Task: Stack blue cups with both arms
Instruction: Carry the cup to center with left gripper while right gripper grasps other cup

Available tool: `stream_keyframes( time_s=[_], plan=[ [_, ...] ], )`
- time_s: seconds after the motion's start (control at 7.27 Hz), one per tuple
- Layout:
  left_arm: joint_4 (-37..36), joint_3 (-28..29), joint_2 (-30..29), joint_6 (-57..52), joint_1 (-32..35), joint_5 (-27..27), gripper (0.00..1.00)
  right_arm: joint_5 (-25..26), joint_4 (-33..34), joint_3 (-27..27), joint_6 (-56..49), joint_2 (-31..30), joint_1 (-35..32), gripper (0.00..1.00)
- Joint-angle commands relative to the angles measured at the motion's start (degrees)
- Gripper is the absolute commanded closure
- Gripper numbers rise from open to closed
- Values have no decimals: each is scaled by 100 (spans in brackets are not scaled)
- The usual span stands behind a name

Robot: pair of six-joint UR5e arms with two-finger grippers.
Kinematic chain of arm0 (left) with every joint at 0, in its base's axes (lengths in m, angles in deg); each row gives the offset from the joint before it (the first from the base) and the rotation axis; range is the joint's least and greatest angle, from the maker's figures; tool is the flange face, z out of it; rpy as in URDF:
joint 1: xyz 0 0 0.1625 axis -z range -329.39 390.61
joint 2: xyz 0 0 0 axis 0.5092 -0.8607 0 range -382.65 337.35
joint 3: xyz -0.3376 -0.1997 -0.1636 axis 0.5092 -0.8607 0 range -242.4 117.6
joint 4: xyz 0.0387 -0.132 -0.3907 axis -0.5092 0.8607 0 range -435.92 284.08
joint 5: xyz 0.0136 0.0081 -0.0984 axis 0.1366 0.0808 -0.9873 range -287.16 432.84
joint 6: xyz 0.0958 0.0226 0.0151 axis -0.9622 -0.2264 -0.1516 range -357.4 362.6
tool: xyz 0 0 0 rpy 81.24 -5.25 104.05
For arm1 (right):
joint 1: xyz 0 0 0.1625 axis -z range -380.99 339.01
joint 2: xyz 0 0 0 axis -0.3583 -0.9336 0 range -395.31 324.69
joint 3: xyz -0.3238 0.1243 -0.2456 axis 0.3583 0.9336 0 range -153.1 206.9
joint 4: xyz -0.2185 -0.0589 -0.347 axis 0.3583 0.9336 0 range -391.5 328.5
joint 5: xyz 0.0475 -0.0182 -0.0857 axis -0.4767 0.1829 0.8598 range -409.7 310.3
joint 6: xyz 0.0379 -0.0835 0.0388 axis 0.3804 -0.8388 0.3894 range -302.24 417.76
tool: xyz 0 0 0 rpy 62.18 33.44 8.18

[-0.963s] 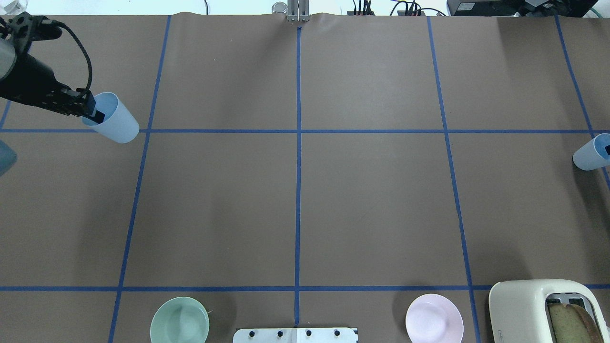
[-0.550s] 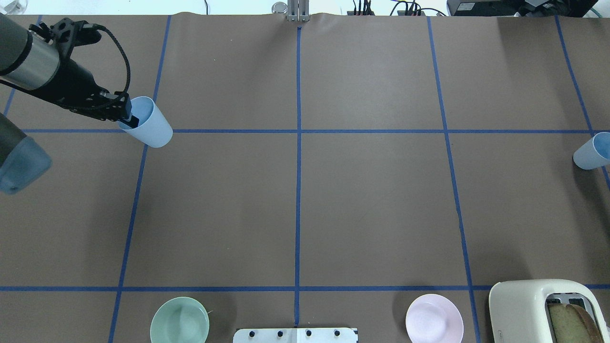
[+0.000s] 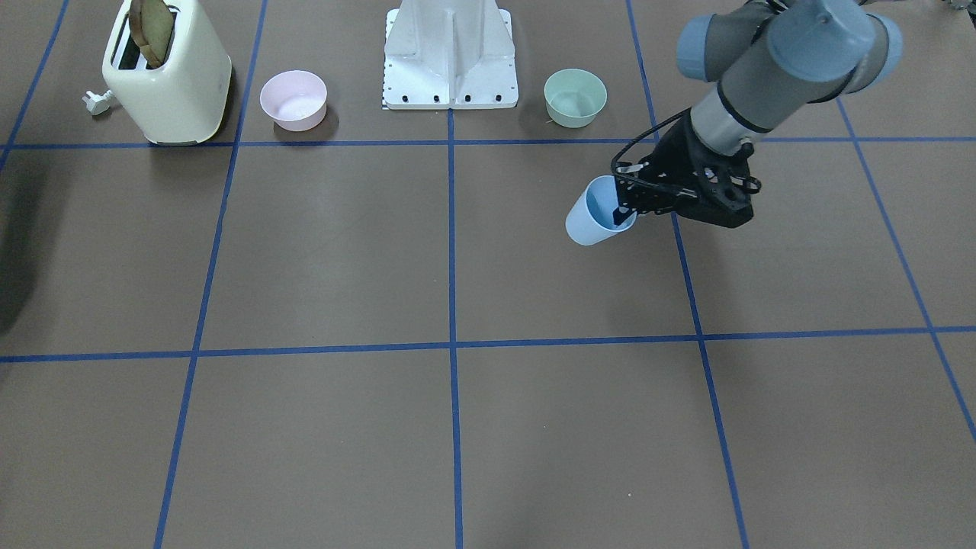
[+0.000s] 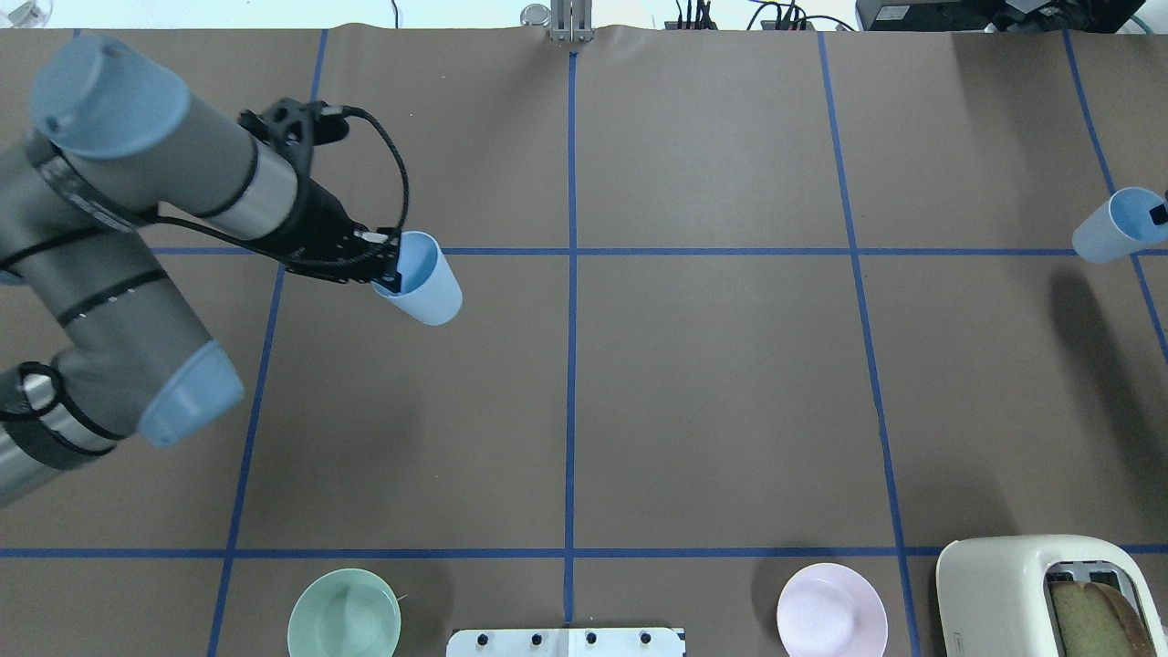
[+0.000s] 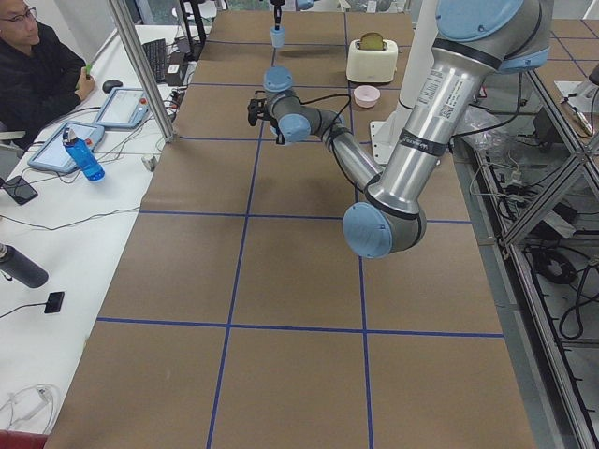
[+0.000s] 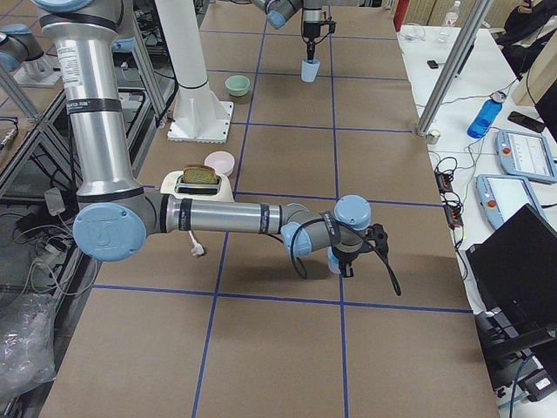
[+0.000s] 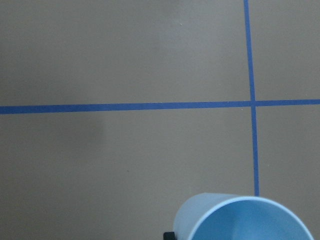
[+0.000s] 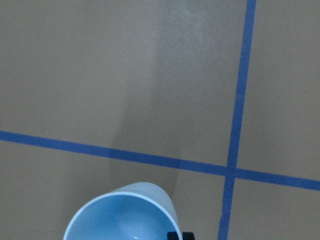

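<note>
I have the left gripper (image 4: 388, 270) clamped on the rim of the left cup (image 4: 427, 286): one black finger sits inside the mouth and the other against the outer wall, so the jaws stand only the wall's thickness apart. The left cup is a smooth, tapered, pale-blue plastic tumbler with a brighter blue inside. It hangs tilted, clear of the table (image 4: 712, 392), just left of the centre line and close to the far cross line of blue tape (image 4: 570, 365). From the left wrist camera I see only its round mouth and thin rim at the bottom edge.

At the far right edge of the overhead view, the right cup (image 4: 1107, 230) has the same shape and finish. It is also tilted, with its shadow lying apart from it on the table. The right gripper (image 4: 1159, 215) pinches its rim; only a sliver of black finger shows there.

The table covering is matte brown paper, slightly creased at the far edge, gridded with the tape. Along the near edge sit a sage-green bowl (image 4: 344, 613), a pink bowl (image 4: 830, 610), both rounded and satin-smooth, and a glossy cream toaster (image 4: 1004, 584) with a slice of bread in one slot.
</note>
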Motion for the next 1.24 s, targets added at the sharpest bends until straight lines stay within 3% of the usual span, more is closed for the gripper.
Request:
stream_keyframes(
  time_s=[0.0, 0.41, 0.83, 1.1],
  plan=[
    [-7, 409, -636, 732, -854, 892, 100, -187, 1309, -541, 1, 621, -218, 100],
    [-16, 972, -1095, 885, -1191, 1422, 100, -187, 3174, -1342, 141, 1500, -210, 100],
    [-7, 1166, -1122, 859, -1201, 1563, 100, -248, 3275, -1703, 1107, 1740, -78, 100],
    [2, 1289, -1183, 867, -1314, 1957, 100, -248, 3275, -1836, 1258, 1740, -25, 100]
  ],
)
